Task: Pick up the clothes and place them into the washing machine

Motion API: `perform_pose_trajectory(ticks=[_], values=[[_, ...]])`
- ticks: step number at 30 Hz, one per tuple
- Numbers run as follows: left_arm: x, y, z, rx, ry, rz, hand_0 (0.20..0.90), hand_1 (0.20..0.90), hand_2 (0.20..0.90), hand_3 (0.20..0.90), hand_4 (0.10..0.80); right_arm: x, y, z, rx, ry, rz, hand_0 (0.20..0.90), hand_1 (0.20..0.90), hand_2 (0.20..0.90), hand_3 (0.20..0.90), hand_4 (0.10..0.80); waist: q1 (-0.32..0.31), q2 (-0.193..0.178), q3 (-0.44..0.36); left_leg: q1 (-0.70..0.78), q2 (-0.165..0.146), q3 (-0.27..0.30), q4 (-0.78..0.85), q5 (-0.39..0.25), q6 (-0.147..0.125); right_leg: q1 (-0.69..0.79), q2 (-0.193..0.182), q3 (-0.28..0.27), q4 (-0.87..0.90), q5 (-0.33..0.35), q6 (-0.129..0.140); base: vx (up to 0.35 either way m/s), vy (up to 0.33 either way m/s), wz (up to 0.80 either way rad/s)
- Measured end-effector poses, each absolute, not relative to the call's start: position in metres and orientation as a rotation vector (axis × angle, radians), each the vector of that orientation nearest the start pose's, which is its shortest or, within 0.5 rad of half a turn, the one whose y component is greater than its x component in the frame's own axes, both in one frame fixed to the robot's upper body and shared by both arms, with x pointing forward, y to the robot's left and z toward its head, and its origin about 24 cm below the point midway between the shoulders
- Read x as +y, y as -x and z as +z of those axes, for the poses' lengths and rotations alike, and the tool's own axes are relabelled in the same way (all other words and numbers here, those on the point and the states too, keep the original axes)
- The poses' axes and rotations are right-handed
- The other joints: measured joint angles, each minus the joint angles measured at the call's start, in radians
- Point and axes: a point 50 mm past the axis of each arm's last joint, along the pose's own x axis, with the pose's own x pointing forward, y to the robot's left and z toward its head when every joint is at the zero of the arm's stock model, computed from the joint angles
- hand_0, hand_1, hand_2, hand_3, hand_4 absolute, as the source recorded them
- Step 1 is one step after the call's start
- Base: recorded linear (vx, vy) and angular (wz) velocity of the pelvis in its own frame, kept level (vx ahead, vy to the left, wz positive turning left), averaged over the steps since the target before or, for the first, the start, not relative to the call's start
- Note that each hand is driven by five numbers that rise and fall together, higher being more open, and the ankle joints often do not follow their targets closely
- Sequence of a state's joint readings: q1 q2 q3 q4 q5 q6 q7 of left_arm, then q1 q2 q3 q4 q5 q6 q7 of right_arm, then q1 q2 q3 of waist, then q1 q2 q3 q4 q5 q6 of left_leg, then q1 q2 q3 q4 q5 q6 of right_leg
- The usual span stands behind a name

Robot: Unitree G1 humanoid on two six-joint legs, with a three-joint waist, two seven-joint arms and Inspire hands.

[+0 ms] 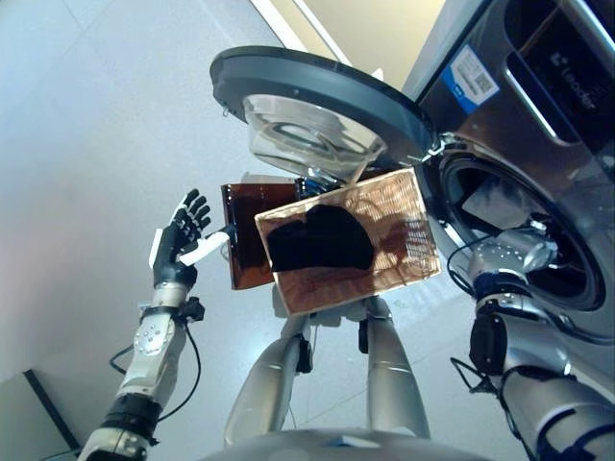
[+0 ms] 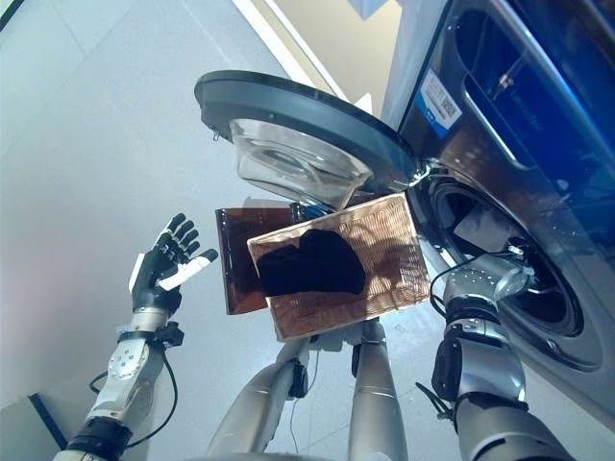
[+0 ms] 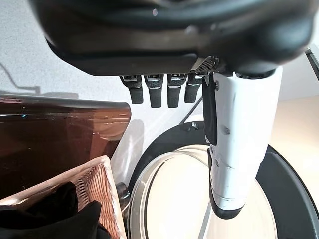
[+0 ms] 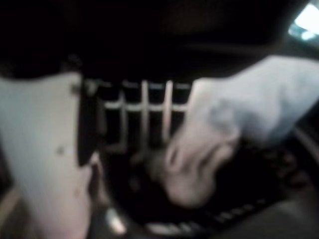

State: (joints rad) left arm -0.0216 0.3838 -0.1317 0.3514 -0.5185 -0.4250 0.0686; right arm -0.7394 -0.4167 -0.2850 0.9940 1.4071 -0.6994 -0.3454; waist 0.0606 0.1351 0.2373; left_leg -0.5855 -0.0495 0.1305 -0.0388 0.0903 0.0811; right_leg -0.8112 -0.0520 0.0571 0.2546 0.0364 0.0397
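A shallow wicker basket [image 1: 404, 240] rests on a low dark brown box [image 1: 245, 240] in front of the washing machine. Black clothes [image 1: 322, 240] lie in the basket's left half. My left hand [image 1: 181, 235] is open and empty, raised to the left of the box, apart from it; its thumb [image 3: 239, 149] and straight fingers [image 3: 157, 89] show in the left wrist view. My right arm reaches into the drum opening [image 1: 567, 259]. In the right wrist view my right hand [image 4: 45, 149] has its fingers partly open, with a light cloth [image 4: 214, 139] lying just past them inside the dark drum.
The machine's round door [image 1: 317, 96] stands wide open above the basket and box, its glass bowl [image 1: 307, 134] facing down. A light cloth [image 1: 485, 206] lies inside the drum. Pale floor [image 1: 86, 115] stretches out to the left.
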Motion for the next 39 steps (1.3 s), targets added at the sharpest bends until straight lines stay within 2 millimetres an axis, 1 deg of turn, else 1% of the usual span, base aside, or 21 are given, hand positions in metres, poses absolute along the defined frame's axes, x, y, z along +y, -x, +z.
perform_pose_trajectory(ticks=[2, 5, 9, 14, 16, 18, 20, 21, 22, 23, 24, 25, 28, 30, 33, 34, 37, 39], values=[[0.229, -0.245, 0.017, -0.068, 0.102, 0.121, 0.9, 0.9, 0.9, 0.9, 0.8, -0.333, -0.324, 0.095, -0.459, -1.085, -1.051, 0.9, 0.9, 0.9, 0.9, 0.8, -0.01, 0.0, 0.0, 0.0, 0.0, 0.0, 0.0, 0.0, 0.0, 0.0, 0.0, -0.001, 0.001, 0.0, 0.0, -0.007, -0.006, 0.02], [0.229, -0.245, 0.017, -0.067, 0.102, 0.12, 0.9, 0.9, 0.9, 0.9, 0.8, -0.328, -0.327, 0.096, -0.426, -1.021, -0.999, 0.9, 0.9, 0.9, 0.9, 0.8, -0.021, -0.001, 0.0, 0.0, 0.0, 0.0, 0.001, 0.0, 0.0, 0.001, 0.0, -0.002, 0.002, 0.0, 0.0, 0.0, 0.0, 0.0], [0.229, -0.245, 0.017, -0.068, 0.103, 0.12, 0.9, 0.9, 0.9, 0.9, 0.8, -0.324, -0.325, 0.086, -0.378, -0.961, -0.96, 0.9, 0.9, 0.9, 0.9, 0.8, -0.025, -0.001, 0.0, 0.0, 0.0, 0.0, 0.001, 0.0, 0.0, 0.001, 0.0, -0.002, 0.003, 0.0, 0.0, 0.0, 0.0, 0.0], [0.23, -0.244, 0.016, -0.064, 0.102, 0.124, 0.9, 0.9, 0.9, 0.9, 0.8, -0.32, -0.323, 0.075, -0.295, -0.845, -0.916, 0.9, 0.9, 0.9, 0.9, 0.8, -0.032, -0.003, 0.001, 0.0, 0.0, 0.0, 0.003, 0.0, 0.0, 0.001, 0.0, -0.003, 0.004, 0.0, 0.0, 0.0, 0.0, 0.0], [0.232, -0.241, 0.014, -0.056, 0.101, 0.131, 0.9, 0.9, 0.9, 0.9, 0.8, -0.312, -0.325, 0.071, -0.251, -0.75, -0.862, 0.9, 0.9, 0.9, 0.9, 0.8, -0.044, -0.006, 0.002, 0.0, 0.0, 0.0, 0.003, 0.0, 0.0, 0.002, 0.0, -0.003, 0.005, 0.0, 0.0, 0.0, 0.0, 0.0], [0.232, -0.24, 0.013, -0.052, 0.1, 0.13, 0.9, 0.9, 0.9, 0.9, 0.8, -0.308, -0.325, 0.067, -0.223, -0.699, -0.83, 0.9, 0.9, 0.9, 0.9, 0.8, -0.049, -0.01, 0.003, 0.0, 0.0, 0.0, 0.004, 0.0, 0.0, 0.002, 0.0, -0.003, 0.005, 0.001, 0.0, 0.0, 0.0, 0.0], [0.232, -0.239, 0.013, -0.051, 0.1, 0.131, 0.9, 0.9, 0.9, 0.9, 0.8, -0.304, -0.322, 0.06, -0.171, -0.585, -0.785, 0.9, 0.9, 0.9, 0.9, 0.8, -0.049, -0.014, 0.002, 0.0, 0.0, 0.0, 0.004, 0.0, 0.0, 0.002, 0.0, -0.004, 0.005, 0.001, 0.0, 0.0, 0.0, 0.0], [0.232, -0.239, 0.012, -0.05, 0.1, 0.131, 0.9, 0.9, 0.9, 0.9, 0.8, -0.302, -0.322, 0.058, -0.159, -0.566, -0.774, 0.9, 0.9, 0.9, 0.9, 0.8, -0.05, -0.015, 0.002, 0.0, 0.0, 0.0, 0.004, 0.0, 0.0, 0.002, 0.0, -0.003, 0.004, 0.001, 0.0, 0.0, 0.0, 0.0], [0.232, -0.239, 0.013, -0.052, 0.1, 0.13, 0.9, 0.9, 0.9, 0.9, 0.8, -0.3, -0.321, 0.054, -0.126, -0.503, -0.754, 0.9, 0.9, 0.9, 0.9, 0.8, -0.05, -0.017, 0.003, 0.0, 0.0, 0.001, 0.004, 0.0, 0.0, 0.002, 0.0, -0.003, 0.004, 0.001, 0.001, 0.0, 0.0, 0.0], [0.232, -0.239, 0.013, -0.055, 0.1, 0.128, 0.9, 0.9, 0.9, 0.9, 0.8, -0.296, -0.321, 0.053, -0.099, -0.399, -0.695, 0.9, 0.9, 0.9, 0.9, 0.8, -0.049, -0.019, 0.003, 0.0, 0.0, 0.001, 0.004, 0.0, 0.0, 0.002, 0.0, -0.003, 0.004, 0.001, 0.001, 0.0, 0.0, 0.0], [0.232, -0.239, 0.013, -0.056, 0.1, 0.129, 0.9, 0.9, 0.9, 0.9, 0.8, -0.291, -0.319, 0.051, -0.08, -0.307, -0.634, 0.9, 0.9, 0.9, 0.9, 0.8, -0.05, -0.022, 0.003, 0.0, 0.0, 0.001, 0.004, 0.0, 0.0, 0.002, 0.0, -0.003, 0.004, 0.001, 0.001, 0.0, 0.0, 0.0], [0.232, -0.239, 0.013, -0.056, 0.1, 0.129, 0.9, 0.9, 0.9, 0.9, 0.8, -0.287, -0.318, 0.051, -0.079, -0.254, -0.596, 0.9, 0.9, 0.9, 0.9, 0.8, -0.05, -0.023, 0.003, 0.0, 0.0, 0.001, 0.004, 0.0, 0.0, 0.002, 0.0, -0.004, 0.004, 0.001, 0.001, 0.0, 0.0, 0.0], [0.231, -0.239, 0.013, -0.057, 0.094, 0.125, 0.9, 0.9, 0.9, 0.9, 0.8, -0.266, -0.316, 0.048, -0.057, -0.034, -0.452, 0.9, 0.9, 0.9, 0.9, 0.8, -0.055, -0.031, 0.001, 0.0, 0.0, 0.001, 0.004, 0.0, 0.0, 0.002, 0.0, -0.004, 0.004, 0.001, 0.001, 0.0, 0.0, 0.0], [0.23, -0.239, 0.013, -0.057, 0.078, 0.121, 0.9, 0.9, 0.9, 0.9, 0.8, -0.258, -0.316, 0.047, -0.053, 0.073, -0.395, 0.9, 0.9, 0.9, 0.9, 0.8, -0.057, -0.038, 0.001, 0.001, 0.0, 0.0, 0.008, 0.0, 0.0, 0.005, -0.001, -0.004, 0.004, 0.002, 0.001, 0.01, 0.003, 0.05], [0.224, -0.239, 0.012, -0.057, 0.048, 0.104, 0.9, 0.9, 0.9, 0.9, 0.8, -0.252, -0.311, 0.045, -0.05, 0.233, -0.322, 0.9, 0.9, 0.9, 0.9, 0.8, -0.062, -0.042, 0.001, 0.007, 0.0, -0.007, 0.02, 0.0, 0.0, 0.024, -0.003, -0.018, 0.001, 0.003, 0.001, 0.011, 0.004, 0.08], [0.224, -0.24, 0.012, -0.056, 0.036, 0.102, 0.9, 0.9, 0.9, 0.9, 0.8, -0.252, -0.311, 0.043, -0.035, 0.257, -0.324, 0.9, 0.9, 0.9, 0.9, 0.8, -0.065, -0.044, 0.003, 0.014, 0.001, -0.01, 0.02, -0.001, 0.0, 0.033, -0.002, -0.021, 0.001, 0.003, 0.001, 0.015, 0.0, 0.07], [0.226, -0.238, 0.004, -0.027, -0.012, 0.123, 0.9, 0.9, 0.9, 0.9, 0.8, -0.251, -0.308, 0.038, -0.011, 0.412, -0.29, 0.9, 0.9, 0.9, 0.9, 0.8, -0.074, -0.056, -0.001, 0.04, 0.001, -0.01, 0.021, -0.001, 0.001, 0.058, -0.003, -0.023, 0.0, 0.002, 0.001, 0.016, -0.002, 0.07], [0.227, -0.237, 0.002, -0.015, -0.037, 0.133, 0.9, 0.9, 0.9, 0.9, 0.8, -0.252, -0.306, 0.036, -0.002, 0.475, -0.276, 0.9, 0.9, 0.9, 0.9, 0.8, -0.074, -0.061, -0.004, 0.042, 0.001, -0.01, 0.022, -0.001, 0.0, 0.062, -0.002, -0.025, 0.0, 0.003, 0.001, 0.019, -0.016, 0.05]])
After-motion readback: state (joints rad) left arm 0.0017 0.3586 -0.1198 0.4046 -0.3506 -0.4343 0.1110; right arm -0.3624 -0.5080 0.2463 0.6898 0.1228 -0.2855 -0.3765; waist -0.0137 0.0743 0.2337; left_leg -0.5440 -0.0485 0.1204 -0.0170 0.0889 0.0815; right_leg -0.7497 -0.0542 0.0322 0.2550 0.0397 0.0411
